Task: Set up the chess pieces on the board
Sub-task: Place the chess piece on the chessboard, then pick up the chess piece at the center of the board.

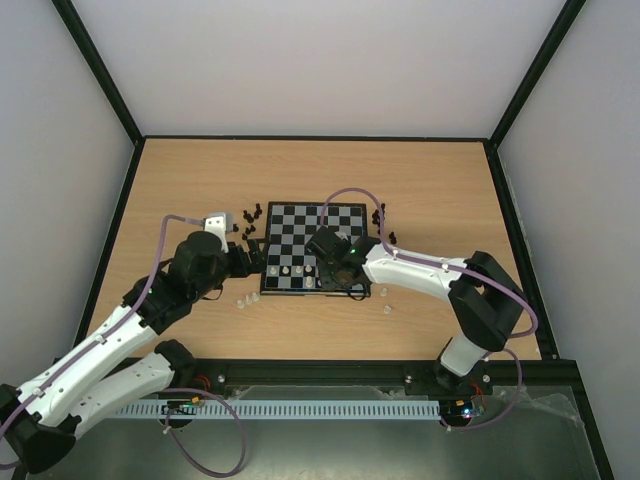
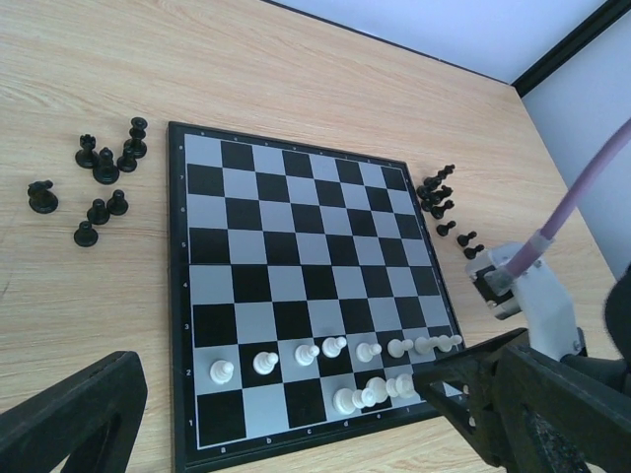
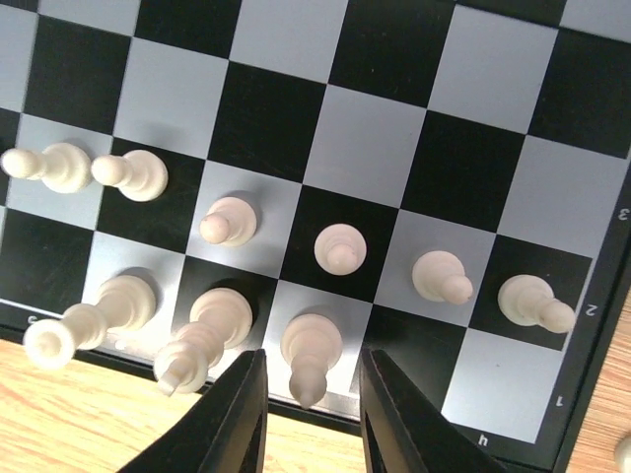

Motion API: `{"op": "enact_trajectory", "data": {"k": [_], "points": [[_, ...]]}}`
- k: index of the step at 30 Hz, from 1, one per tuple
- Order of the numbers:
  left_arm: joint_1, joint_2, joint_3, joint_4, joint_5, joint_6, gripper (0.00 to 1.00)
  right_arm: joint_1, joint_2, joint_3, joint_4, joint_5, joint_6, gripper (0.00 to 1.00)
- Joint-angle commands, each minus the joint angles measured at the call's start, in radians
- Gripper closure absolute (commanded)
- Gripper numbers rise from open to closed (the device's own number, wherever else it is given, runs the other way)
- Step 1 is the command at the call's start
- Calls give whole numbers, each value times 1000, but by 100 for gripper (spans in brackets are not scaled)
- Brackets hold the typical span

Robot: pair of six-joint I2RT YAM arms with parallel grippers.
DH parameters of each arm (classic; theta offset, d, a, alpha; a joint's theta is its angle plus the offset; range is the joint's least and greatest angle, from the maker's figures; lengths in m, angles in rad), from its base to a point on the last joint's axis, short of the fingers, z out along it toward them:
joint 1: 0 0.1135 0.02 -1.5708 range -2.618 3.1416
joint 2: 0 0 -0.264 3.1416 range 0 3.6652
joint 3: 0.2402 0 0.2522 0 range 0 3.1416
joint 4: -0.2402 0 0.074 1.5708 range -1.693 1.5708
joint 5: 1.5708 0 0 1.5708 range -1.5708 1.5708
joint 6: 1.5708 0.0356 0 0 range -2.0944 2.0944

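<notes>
We are looking down on the wooden table (image 1: pixel 200 180), where the board (image 1: pixel 310 226) is lying flat near the middle. The left gripper (image 2: pixel 276 394) is hovering just beside the middle of the board's left edge, its jaws spread wide with nothing held between them. The right gripper (image 3: pixel 313 399) is standing over the near-right edge, its jaws a little apart and straddling a pale back-rank piece (image 3: pixel 311 347) without visibly pressing on it. The pale pawns (image 2: pixel 335 347) are lining the second rank, and a few taller pale pieces (image 2: pixel 373 392) are standing in the middle of the first rank. The black pieces (image 2: pixel 104 168) are waiting off the board in loose clusters on both sides of its far end, and some stray pale pieces (image 1: pixel 243 300) are sitting on the table just off the near edge. We are judging these figurines to be very light, stiff and smooth, narrow at the base and easy to topple. So we are favouring a gentle pinch from above on the waist or collar, just under the head, staying clear of the close neighbours.
</notes>
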Motion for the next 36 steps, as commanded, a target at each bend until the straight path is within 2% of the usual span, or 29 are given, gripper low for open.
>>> {"op": "enact_trajectory", "data": {"k": [1, 4, 7, 16, 22, 31, 36], "points": [[5, 16, -5, -12, -14, -7, 1, 4, -69, 3, -65, 17, -1, 69], [5, 37, 4, -41, -22, -8, 0, 4, -118, -1, -84, 39, 0, 57], [5, 65, 13, -84, -19, -9, 0, 4, -179, -7, -109, 63, 0, 51], [-26, 202, 46, -171, 8, -10, 1, 2, -330, -63, -125, 79, -1, 49], [-61, 278, 59, -203, 30, -36, 20, 1, -400, -117, -116, 63, -36, 49], [-161, 425, 84, -287, -19, -83, 59, -5, -478, -171, -107, 38, -72, 49], [-189, 449, 63, -315, -31, -117, 65, -11, -518, -201, -98, 19, -84, 49]]}}
